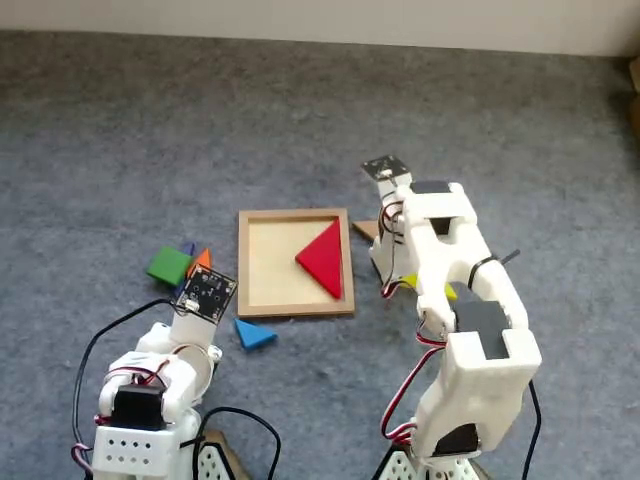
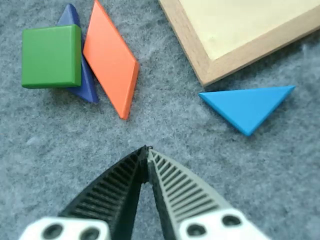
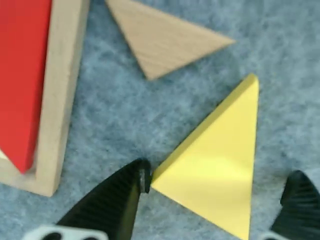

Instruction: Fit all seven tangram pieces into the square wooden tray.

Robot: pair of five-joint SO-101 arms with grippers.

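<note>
The square wooden tray (image 1: 247, 262) lies mid-table with a red triangle (image 1: 325, 258) in its right half. My left gripper (image 2: 146, 151) is shut and empty on the carpet, short of an orange parallelogram (image 2: 111, 59), a green square (image 2: 50, 56) and a dark blue piece (image 2: 84, 82) partly under them. A light blue triangle (image 2: 247, 104) lies by the tray's corner (image 2: 200, 65). My right gripper (image 3: 220, 187) is open, its fingers on either side of a yellow triangle (image 3: 215, 160). One fingertip (image 3: 141, 179) touches the triangle's corner. A plain wooden triangle (image 3: 160, 40) lies beyond.
Grey carpet covers the table. The tray's rim (image 3: 57, 100) and the red triangle (image 3: 22, 75) lie close beside the right gripper. The green, orange and dark blue pieces (image 1: 180, 262) cluster left of the tray, and the light blue triangle (image 1: 255, 333) lies below its lower left corner.
</note>
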